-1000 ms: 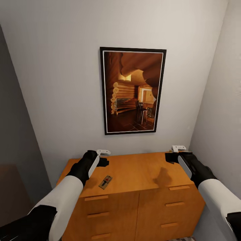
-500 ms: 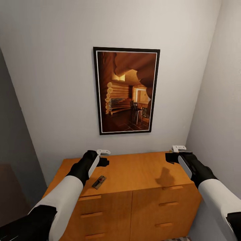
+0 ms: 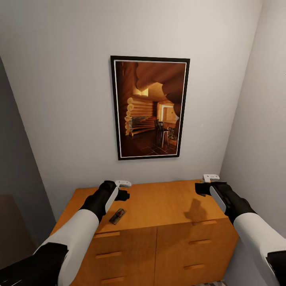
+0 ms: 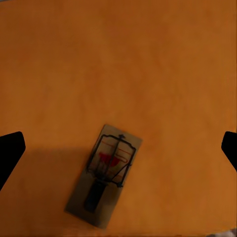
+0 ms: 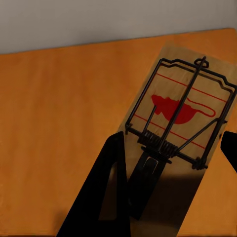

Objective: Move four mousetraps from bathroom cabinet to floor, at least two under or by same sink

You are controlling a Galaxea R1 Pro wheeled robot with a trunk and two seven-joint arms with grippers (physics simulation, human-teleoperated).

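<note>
An orange-brown wooden cabinet (image 3: 159,222) with a flat top and bar-handled drawer fronts is seen against a pale wall, beneath a framed picture of a log-cabin interior (image 3: 150,108). Both arms are held over the cabinet top. The left claw (image 3: 121,190) is held above the left part of the top with its fingers spread wide apart and nothing between them; one mousetrap (image 4: 104,175) is seen lying flat on the wood below it, set slightly toward the cabinet's front edge. In the right wrist view a second mousetrap (image 5: 175,133) is seen very close to the right claw (image 3: 206,183), with one dark finger (image 5: 106,192) beside its edge; whether that trap is clamped or merely lying under the claw cannot be told. No bathroom floor tiles or sink can be made out, and the other two mousetraps are not accounted for. The task is judged to be at an early stage: at least one trap is yet to be picked up.
</note>
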